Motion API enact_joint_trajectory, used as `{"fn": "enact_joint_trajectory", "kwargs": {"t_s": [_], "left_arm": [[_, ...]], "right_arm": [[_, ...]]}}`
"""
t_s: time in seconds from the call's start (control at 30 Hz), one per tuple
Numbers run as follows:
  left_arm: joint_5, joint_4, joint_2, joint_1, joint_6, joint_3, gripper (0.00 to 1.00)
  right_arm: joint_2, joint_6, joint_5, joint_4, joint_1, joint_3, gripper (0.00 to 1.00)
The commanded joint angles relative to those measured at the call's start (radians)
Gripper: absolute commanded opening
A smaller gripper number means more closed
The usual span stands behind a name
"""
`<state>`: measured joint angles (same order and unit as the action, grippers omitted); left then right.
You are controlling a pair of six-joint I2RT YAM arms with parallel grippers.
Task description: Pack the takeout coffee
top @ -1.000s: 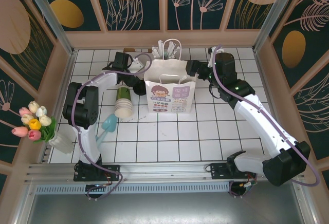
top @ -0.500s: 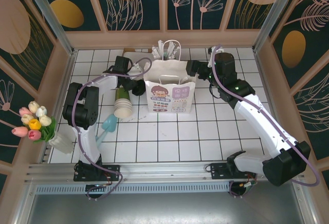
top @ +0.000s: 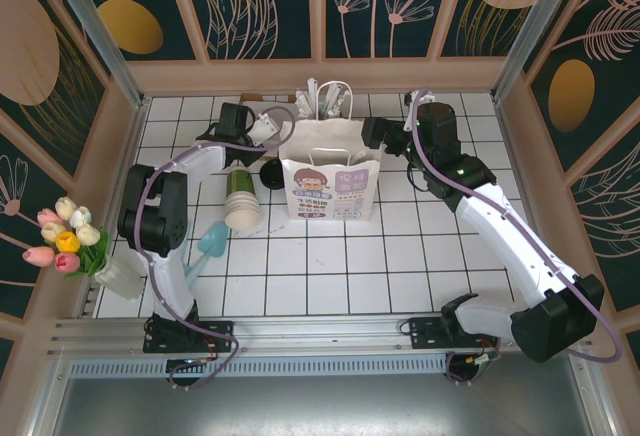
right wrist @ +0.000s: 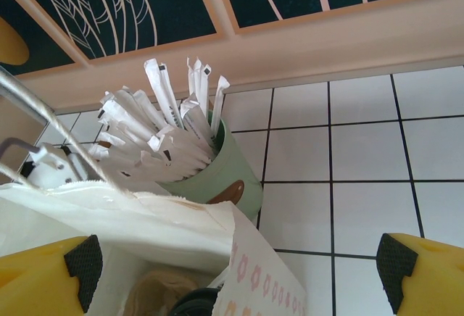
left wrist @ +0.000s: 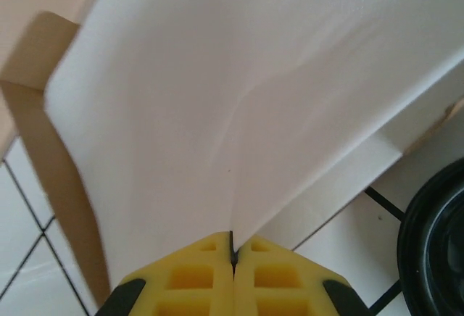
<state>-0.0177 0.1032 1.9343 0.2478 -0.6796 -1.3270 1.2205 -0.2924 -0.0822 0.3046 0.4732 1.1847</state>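
Note:
The takeout coffee (top: 272,173), black lid up, stands on the tiles just left of the white paper bag (top: 330,181); its lid's rim (left wrist: 435,247) shows at the lower right of the left wrist view. My left gripper (top: 275,136) (left wrist: 233,240) is shut, pinching a thin white sheet in the cardboard box left of the paper bag (left wrist: 239,98). My right gripper (top: 376,134) (right wrist: 235,276) stands open at the bag's upper right corner, with the bag's rim (right wrist: 145,214) between its yellow fingers. A dark round shape low in the bag's mouth is unclear.
A pale green cup of white wrapped sticks (top: 325,104) (right wrist: 225,182) stands behind the bag by the back wall. A stack of lidless cups (top: 240,199) lies left of the coffee, a teal object (top: 212,241) nearer, tulips in a vase (top: 70,241) far left.
My left gripper has gone from open to shut on the white sheet in the cardboard box, and the left arm's elbow has swung a little. The right arm, bag and coffee have stayed put.

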Motion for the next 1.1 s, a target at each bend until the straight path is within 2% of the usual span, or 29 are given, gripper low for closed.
{"fn": "enact_joint_trajectory", "kwargs": {"t_s": [0.0,0.07,0.17,0.3,0.4,0.53,0.7,0.8,0.93,1.07], "left_arm": [[-0.003,-0.103,-0.112,-0.005,0.106,0.020,0.00],[0.020,-0.133,-0.170,-0.006,0.201,0.039,0.00],[0.130,-0.134,-0.267,-0.007,0.410,0.043,0.00],[0.191,0.030,-0.373,-0.006,0.612,-0.015,0.00],[0.155,0.147,-0.450,-0.006,0.666,-0.074,0.00],[0.051,0.264,-0.544,-0.004,0.696,-0.142,0.00],[0.005,0.488,-0.538,0.004,0.794,-0.350,0.00],[0.023,0.552,-0.524,0.031,0.838,-0.440,0.00],[0.065,0.597,-0.494,0.087,0.887,-0.553,0.00],[0.064,0.615,-0.454,0.152,0.929,-0.631,0.00]], "right_arm": [[-0.012,0.038,-0.001,0.004,0.007,0.028,0.99],[-0.018,0.066,0.025,-0.003,0.008,0.029,0.99],[-0.037,0.141,0.096,-0.031,0.009,0.034,0.99],[-0.035,0.292,0.274,-0.057,0.027,0.083,0.95],[-0.009,0.462,0.397,-0.052,0.065,0.142,0.94],[0.057,0.656,0.414,0.009,0.131,0.268,0.95],[0.141,0.752,0.490,0.053,0.204,0.430,0.95],[0.201,0.774,0.551,0.055,0.249,0.509,0.95],[0.284,0.768,0.499,-0.001,0.331,0.562,0.96],[0.340,0.754,0.389,-0.156,0.390,0.543,0.97]]}}
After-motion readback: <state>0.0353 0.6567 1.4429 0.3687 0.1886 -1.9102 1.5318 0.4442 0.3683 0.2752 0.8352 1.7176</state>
